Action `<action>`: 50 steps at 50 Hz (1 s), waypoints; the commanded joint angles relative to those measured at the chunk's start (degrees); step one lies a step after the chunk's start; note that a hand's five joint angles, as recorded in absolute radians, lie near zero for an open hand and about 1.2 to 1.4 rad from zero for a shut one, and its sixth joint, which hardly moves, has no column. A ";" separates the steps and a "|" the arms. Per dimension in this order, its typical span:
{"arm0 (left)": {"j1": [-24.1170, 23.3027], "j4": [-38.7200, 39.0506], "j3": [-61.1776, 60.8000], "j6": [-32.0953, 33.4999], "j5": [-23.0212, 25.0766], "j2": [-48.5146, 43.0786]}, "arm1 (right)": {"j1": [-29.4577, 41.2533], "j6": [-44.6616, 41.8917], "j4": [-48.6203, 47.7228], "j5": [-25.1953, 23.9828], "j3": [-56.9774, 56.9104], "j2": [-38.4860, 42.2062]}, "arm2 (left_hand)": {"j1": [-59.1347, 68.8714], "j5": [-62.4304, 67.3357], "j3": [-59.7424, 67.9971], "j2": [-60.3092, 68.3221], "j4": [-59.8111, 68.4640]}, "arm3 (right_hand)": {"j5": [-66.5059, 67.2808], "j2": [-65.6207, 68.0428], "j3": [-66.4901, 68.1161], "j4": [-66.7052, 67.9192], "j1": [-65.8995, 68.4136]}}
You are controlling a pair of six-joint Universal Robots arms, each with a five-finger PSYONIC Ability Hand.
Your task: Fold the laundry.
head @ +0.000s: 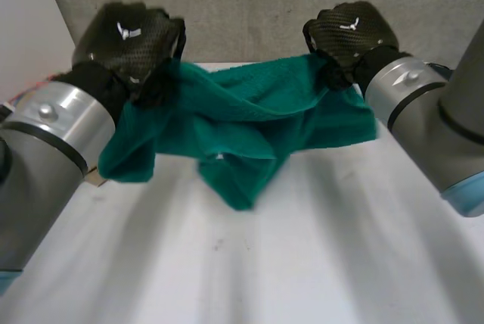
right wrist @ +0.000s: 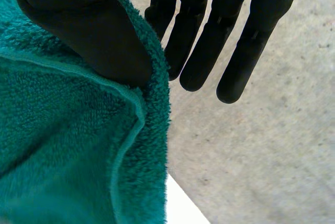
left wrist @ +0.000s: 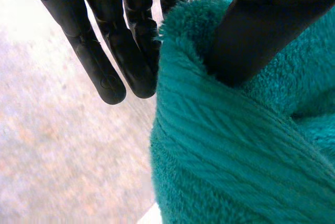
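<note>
A green fluffy towel (head: 242,119) hangs bunched between my two hands above the white table (head: 302,248). My left hand (head: 128,32) holds its left upper edge. In the left wrist view the thumb (left wrist: 261,30) presses the towel (left wrist: 235,156) against the straight fingers (left wrist: 104,67). My right hand (head: 352,29) holds the right upper edge. In the right wrist view its thumb (right wrist: 94,30) pinches the hemmed edge of the towel (right wrist: 63,156) against the fingers (right wrist: 209,41). The towel's middle sags to a point just over the table.
A grey concrete wall (head: 249,6) stands right behind the table's far edge. A small brown object (head: 94,179) lies at the table's left side, partly behind my left arm.
</note>
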 commanded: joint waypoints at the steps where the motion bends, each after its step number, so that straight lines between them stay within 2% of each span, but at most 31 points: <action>1: 2.74 0.89 -4.38 -1.76 0.14 -12.42 | 0.89 -3.44 4.68 -0.37 -2.22 4.19 | 17.18 15.27 11.62 11.44 11.26 | 13.75 12.82 11.81 11.34 15.95; 5: 3.00 1.15 -2.89 -3.69 0.23 -21.48 | 0.98 -7.65 3.46 -0.81 -3.09 12.52 | 17.18 15.27 11.62 11.44 11.26 | 13.75 12.82 11.81 11.34 15.95; 8: 2.83 1.15 0.97 -4.66 0.14 -27.02 | 1.07 -9.76 1.09 -1.24 -4.15 17.80 | 5.97 4.06 0.41 0.23 0.05 | 13.31 12.38 11.37 10.90 15.51; 10: 3.18 0.89 3.25 -4.75 -0.21 -28.69 | 1.16 -10.65 0.29 -1.51 -4.15 19.22 | 2.42 0.51 -3.14 -3.32 -3.50 | -8.94 -9.87 -10.88 -11.35 -6.74; 11: 3.27 0.63 3.70 -4.75 -0.30 -28.70 | 1.16 -10.82 0.20 -1.77 -4.15 19.49 | 0.57 -1.34 -4.99 -5.17 -5.35 | -26.88 -27.82 -28.82 -29.30 -24.68; 12: 3.27 0.36 4.23 -4.83 -0.39 -28.61 | 0.90 -10.39 0.20 -1.95 -3.89 19.06 | -9.94 -11.85 -15.50 -15.68 -15.86 | -54.70 -55.64 -56.65 -57.12 -52.51; 13: 3.36 0.27 4.23 -4.84 -0.39 -28.35 | 0.90 -10.04 0.20 -1.95 -3.71 18.79 | -18.04 -19.95 -23.60 -23.78 -23.96 | -56.25 -57.18 -58.19 -58.66 -54.05; 15: 3.62 0.18 3.97 -4.84 -0.30 -26.60 | 0.20 -8.29 0.20 -2.21 -2.93 17.04 | -30.52 -32.43 -36.08 -36.26 -36.44 | -56.25 -57.18 -58.19 -58.66 -54.05; 19: 5.02 -0.34 1.08 -4.92 -0.04 -15.71 | -5.42 -2.84 1.60 -3.70 -1.52 12.21 | -42.48 -44.40 -48.05 -48.22 -48.40 | -56.25 -57.18 -58.19 -58.66 -54.05; 24: 6.34 -0.52 -1.74 -4.75 0.40 -7.88 | -13.94 2.61 10.01 -8.97 -1.25 4.74 | -43.69 -45.60 -49.25 -49.43 -49.61 | -56.25 -57.18 -58.19 -58.66 -54.05; 29: 7.57 -2.36 -6.48 -5.89 0.93 -4.35 | -18.96 1.92 16.98 -11.79 -2.30 5.16 | -43.19 -45.10 -48.75 -48.93 -49.11 | -56.25 -57.18 -58.19 -58.66 -54.05; 32: 8.80 -3.07 -9.73 -7.12 0.93 -4.35 | -22.04 -1.58 18.04 -12.15 -2.66 7.09 | -43.19 -45.10 -48.75 -48.93 -49.11 | -56.02 -56.95 -57.96 -58.43 -53.82; 34: 9.16 -2.98 -11.23 -7.38 1.11 -4.53 | -23.09 -5.96 17.52 -12.23 -2.92 9.54 | -43.19 -45.10 -48.75 -48.93 -49.11 | -51.31 -52.25 -53.26 -53.73 -49.11; 37: 9.51 -1.93 -12.82 -7.38 1.72 -5.40 | -23.01 -11.51 16.73 -12.23 -3.18 12.01 | -43.02 -44.93 -48.58 -48.76 -48.94 | -49.27 -50.21 -51.21 -51.69 -47.07; 42: 9.60 0.36 -11.68 -6.59 5.05 -12.51 | -22.92 -24.42 13.66 -11.97 -3.79 19.73 | -41.01 -42.92 -46.57 -46.75 -46.93 | -49.10 -50.04 -51.04 -51.52 -46.90; 45: 9.77 0.45 -9.48 -6.42 7.61 -16.47 | -22.75 -26.20 11.63 -11.97 -4.76 22.65 | -38.81 -40.72 -44.37 -44.55 -44.73 | -47.59 -48.53 -49.53 -50.00 -45.39; 50: 9.69 0.18 -7.11 -6.33 8.58 -22.00 | -22.48 -24.28 7.59 -12.84 -7.13 27.83 | -31.11 -33.03 -36.68 -36.85 -37.03 | -41.54 -42.47 -43.48 -43.95 -39.34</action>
